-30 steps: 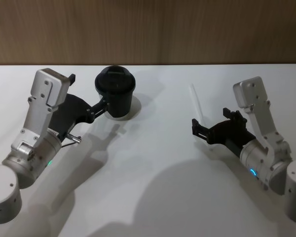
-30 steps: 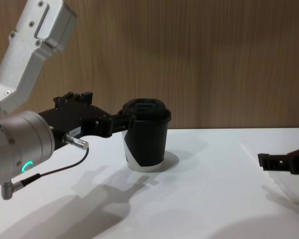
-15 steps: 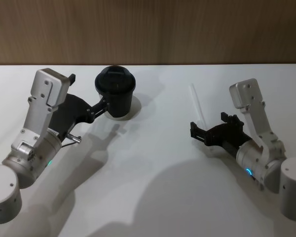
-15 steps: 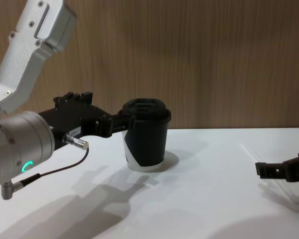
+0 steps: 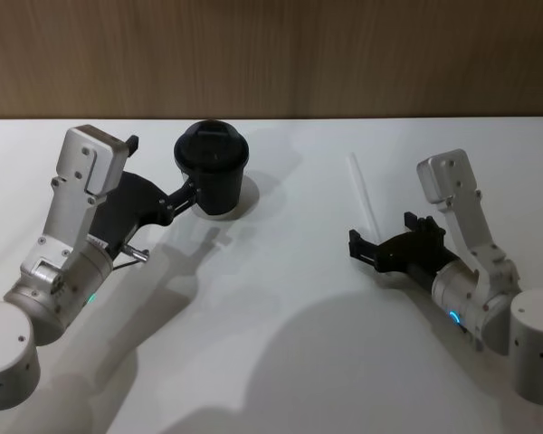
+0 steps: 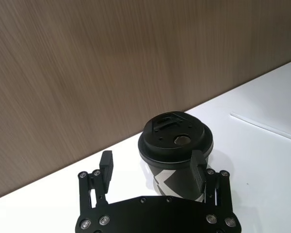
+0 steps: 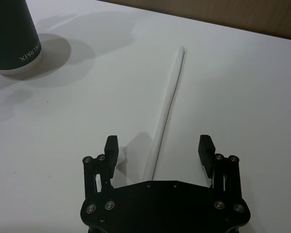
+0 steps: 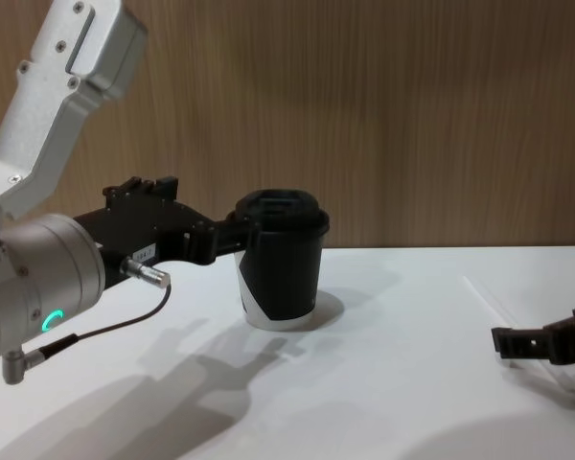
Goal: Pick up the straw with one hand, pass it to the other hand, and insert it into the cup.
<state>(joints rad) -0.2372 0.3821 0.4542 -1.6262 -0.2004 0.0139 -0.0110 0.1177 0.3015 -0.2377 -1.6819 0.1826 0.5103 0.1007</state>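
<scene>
right gripper (image 7: 158,145) is low over the table (image 5: 281,298) with its jaws spread wide, one on each side of the near end of the straw (image 7: 169,97). nothing is grabbed yet. the straw lies flat on the right side of the table, well apart from the cup (image 5: 211,172), which stands upright toward the back left. left gripper (image 6: 152,162) is parked at the cup, jaws apart too, with one finger touching or just beside the cup wall, can't tell which.

stuff i'd worry about:
- the straw is thin, round and flat on the table. if the jaws close a bit high they miss it, and if one finger arrives first it probably rolls or skids away.
- go too low and the fingertips scrape the table.
- it's lined up on the end, not the middle, so most of the length would stick out past the grip and could swing or tilt. that makes the handover fiddly.
- the left finger is so close to the cup that any twitch could shove or tip it.
- the hole in the lid looks small, so a crooked straw likely jams on the lid.

writing: white letters run up the cup's side in the right wrist view. i read "xpro" plus a couple more letters i can't make out. the lid has raised markings i can't read.
</scene>
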